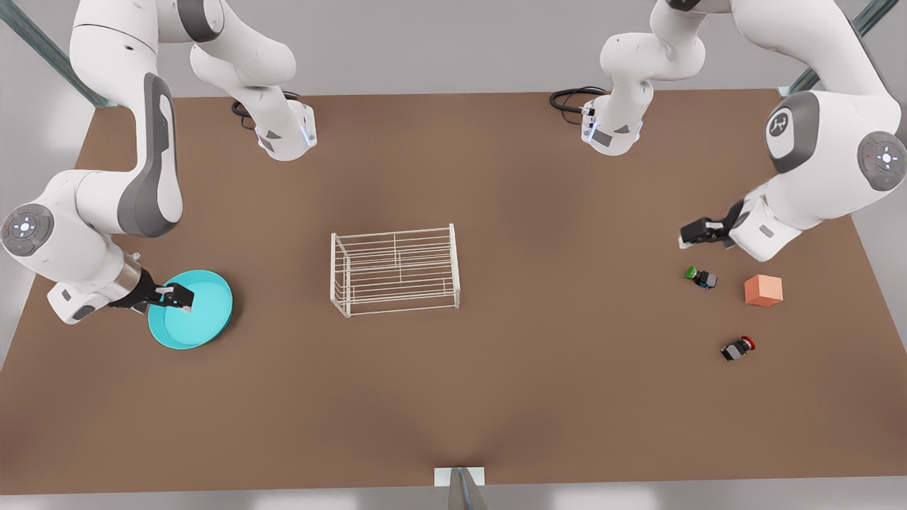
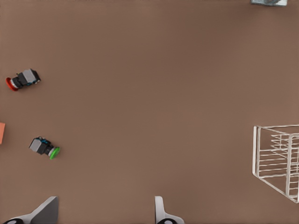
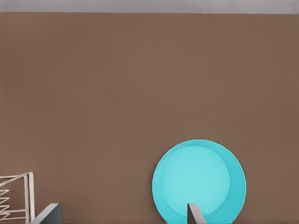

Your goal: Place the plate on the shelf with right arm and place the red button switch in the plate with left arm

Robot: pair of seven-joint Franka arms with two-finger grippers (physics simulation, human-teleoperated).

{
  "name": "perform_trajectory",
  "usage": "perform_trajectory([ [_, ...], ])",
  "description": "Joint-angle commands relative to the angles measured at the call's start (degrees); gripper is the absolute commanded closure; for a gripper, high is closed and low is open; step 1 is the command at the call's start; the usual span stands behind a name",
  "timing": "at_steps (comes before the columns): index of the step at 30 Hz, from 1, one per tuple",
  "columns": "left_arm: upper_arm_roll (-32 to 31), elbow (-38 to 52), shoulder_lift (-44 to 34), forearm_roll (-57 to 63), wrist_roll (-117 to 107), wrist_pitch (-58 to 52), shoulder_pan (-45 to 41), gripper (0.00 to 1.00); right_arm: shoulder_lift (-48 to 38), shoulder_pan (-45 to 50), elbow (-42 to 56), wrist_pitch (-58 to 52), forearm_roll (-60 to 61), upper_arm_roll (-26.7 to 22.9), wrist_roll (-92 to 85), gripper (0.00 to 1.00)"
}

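The turquoise plate lies flat on the table at the front view's left. My right gripper is open over the plate's near rim, one finger above the dish and the other outside it. The white wire shelf stands mid-table. The red button switch lies on its side at the front view's right. My left gripper hangs open above the table, well apart from the red switch and closer to the green one.
A green-capped switch lies between my left gripper and the red one. An orange cube sits beside them. Bare brown table spreads around the shelf.
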Motion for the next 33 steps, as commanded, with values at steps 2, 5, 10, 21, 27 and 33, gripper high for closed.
perform_trajectory([
  [2,0.1,0.2,0.0,0.1,0.4,1.5,-0.3,0.00,-0.1,0.0,0.0,-1.3,0.8,0.1,-1.7,0.00],
  [5,0.0,-1.8,-0.6,0.1,-0.4,-1.5,-0.5,0.00,1.9,-2.9,0.0,-8.0,1.4,0.2,-1.9,0.00],
  [10,0.1,-1.8,-0.2,0.1,-0.3,-1.5,-0.6,0.00,6.6,-12.6,-0.5,-7.8,1.6,6.4,-6.7,0.00],
  [21,0.2,-2.5,-0.6,0.1,-0.5,-2.6,-0.4,0.00,19.9,-38.2,6.4,-7.4,-10.4,28.0,-13.3,0.00],
  [27,0.2,-2.5,-0.5,0.2,-2.5,-2.7,-0.5,0.00,29.0,-42.8,12.7,-7.6,-13.2,31.3,-16.9,0.00],
  [33,0.2,-2.8,-0.5,0.3,-2.5,-2.7,-0.6,0.00,35.0,-43.8,16.4,-7.6,-13.3,31.3,-18.6,0.00],
])
